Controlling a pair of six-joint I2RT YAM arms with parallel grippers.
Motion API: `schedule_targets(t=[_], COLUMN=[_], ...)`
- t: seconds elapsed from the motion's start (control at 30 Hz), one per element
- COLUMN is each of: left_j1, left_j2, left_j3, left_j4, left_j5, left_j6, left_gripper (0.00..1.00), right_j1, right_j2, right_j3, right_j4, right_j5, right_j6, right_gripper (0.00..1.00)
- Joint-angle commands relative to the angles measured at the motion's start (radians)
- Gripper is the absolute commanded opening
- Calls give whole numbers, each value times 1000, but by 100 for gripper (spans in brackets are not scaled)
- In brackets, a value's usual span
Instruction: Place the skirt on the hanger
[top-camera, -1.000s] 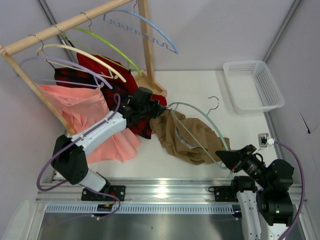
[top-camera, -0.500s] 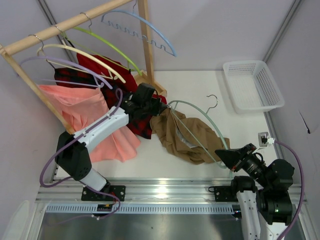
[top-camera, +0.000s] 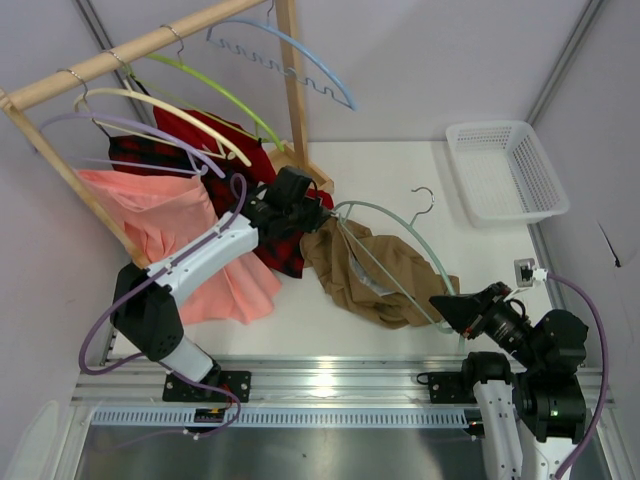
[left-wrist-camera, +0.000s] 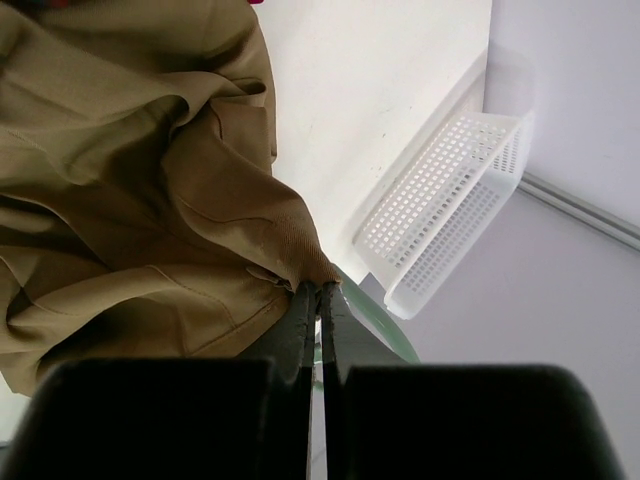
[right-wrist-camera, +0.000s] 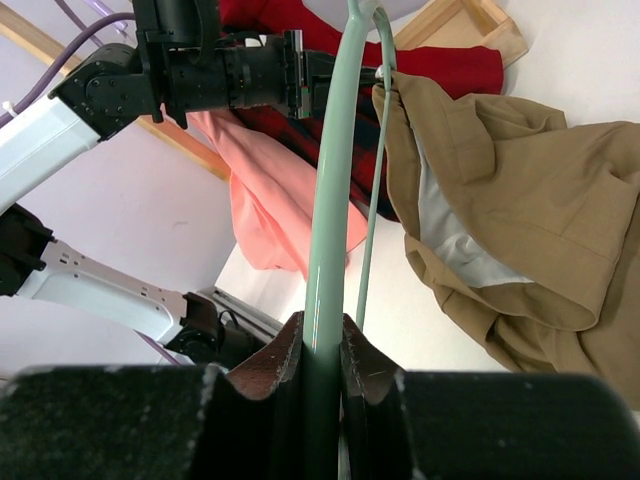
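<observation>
Since a second ago the left fingers have been carried a little farther from the near edge. The right fingers have been shifted slightly the same way. Skirt and hanger are seen almost as before.

- Left fingers: pressed together, a corner of the tan skirt pinched at their tips. A pale green stretch of the hanger is seen just beside them.
- Right fingers: clamped on the sage-green arch of the hanger, which runs straight out from between them. In the right wrist view the left fingers are met at the arch's far end, where the skirt corner is held.
- Skirt: crumpled in loose folds on the white worktop, about midway between the two arms. Its pale lining is exposed near the middle. One corner is lifted to the hanger's left end.
- Hanger: held up over the skirt, its arch toward the far side and its thin lower bars crossing the fabric. Its silver hook is turned toward the white basket. Whether any fabric is threaded over a bar cannot be told.
- Further out: a red-and-black plaid skirt touches the tan one on its left. A salmon-pink skirt hangs beyond it under the wooden rack.
</observation>
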Motion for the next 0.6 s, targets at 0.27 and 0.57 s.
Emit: schedule_targets(t=[0.27, 0.57], left_j1=[-7, -53], left_j2=[-22, 30], left_j3=[87, 156], left_j4=[66, 0], left_j5=[-12, 8], left_j6=[94, 62], left_gripper=[0, 0], right_j1=[3, 3], right_j2=[11, 2], right_j3=[7, -10], right_j4=[95, 132], right_j5=[-100, -97], right_j6=[7, 24], right_gripper=[0, 0])
